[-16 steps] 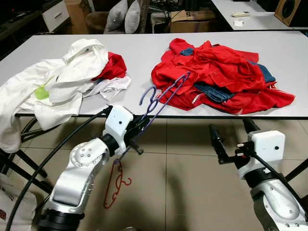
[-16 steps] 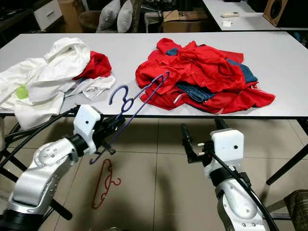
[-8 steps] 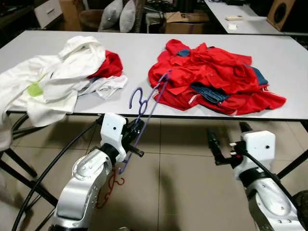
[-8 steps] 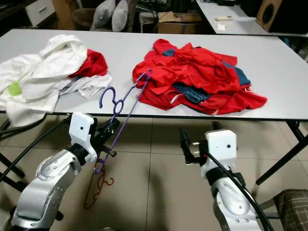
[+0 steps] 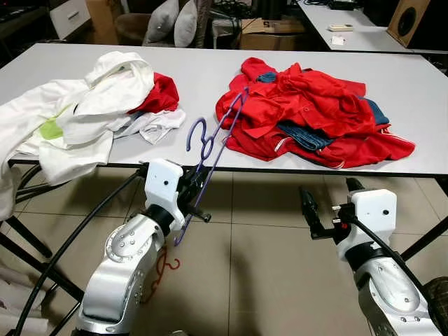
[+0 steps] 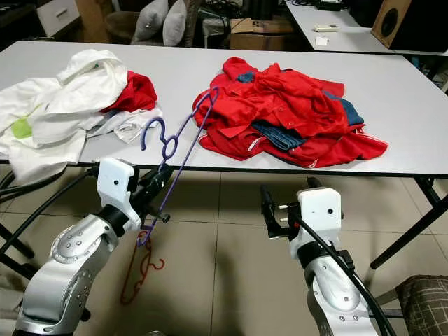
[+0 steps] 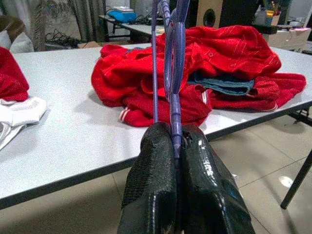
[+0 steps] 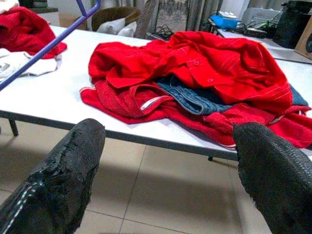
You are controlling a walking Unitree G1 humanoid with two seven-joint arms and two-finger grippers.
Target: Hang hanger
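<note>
A purple hanger is clamped in the left end effector, in front of the near edge of the grey desk; its frame slants up and away over the desk edge, the curled hook standing near the pile of white clothing and the far tip reaching the edge of the heap of red garments. The left wrist view shows the two black fingers pressed together on the hanger's thin purple rods, which rise straight up from the grip with the red heap lying on the desk behind them; a blue denim piece is tucked into that heap. In the head views a small red garment lies against the white pile, and a second, red hanger lies on the tiled floor below the left arm. The right end effector hangs lower than the desk top on the robot's right, apart from the purple hanger; the right wrist view shows its two black fingers spread wide with nothing between them, facing the red heap, and the purple rod crossing one corner of that picture. Cushions and a cardboard box stand beyond the desk.
</note>
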